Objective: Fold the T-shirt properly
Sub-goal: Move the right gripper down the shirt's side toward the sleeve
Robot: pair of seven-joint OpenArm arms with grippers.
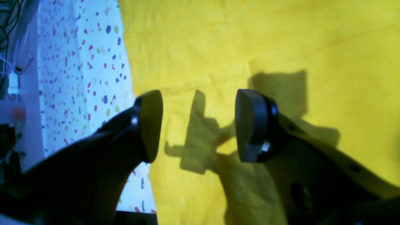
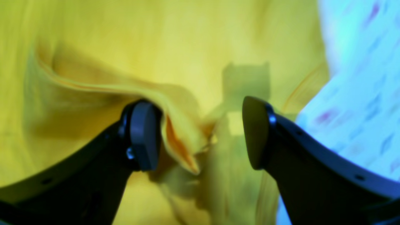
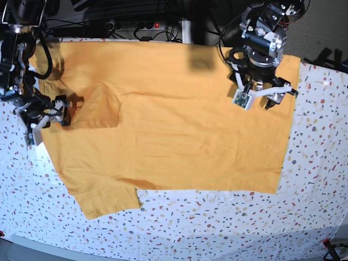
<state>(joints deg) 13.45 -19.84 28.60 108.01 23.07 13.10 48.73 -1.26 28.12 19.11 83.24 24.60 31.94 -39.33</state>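
- The T-shirt (image 3: 174, 130) lay spread across the far half of the table (image 3: 228, 223), its soft mustard-yellow cotton mostly flat with shallow creases.
- One short sleeve (image 3: 106, 198) stuck out toward the near edge on the left of the base view; the straight hem ran along the right side.
- A darker fold crossed the cloth near the left end, where the fabric bunched and rose in a ridge.
- The table was covered in a white surface speckled with small red, blue and yellow flecks.
- The left end effector (image 1: 198, 125) hung over the shirt near its hem edge, its two dark rounded pads standing well apart with nothing between them; its shadow fell on the yellow cloth below.
- The right end effector (image 2: 200, 134) sat at the bunched end of the shirt with its pads spread wide; a raised lip of fabric curled up just beside one pad (image 2: 142, 140), and whether the cloth touched it could not be told in the blur.
- Black cables (image 3: 136, 22) lay tangled beyond the far edge of the table.
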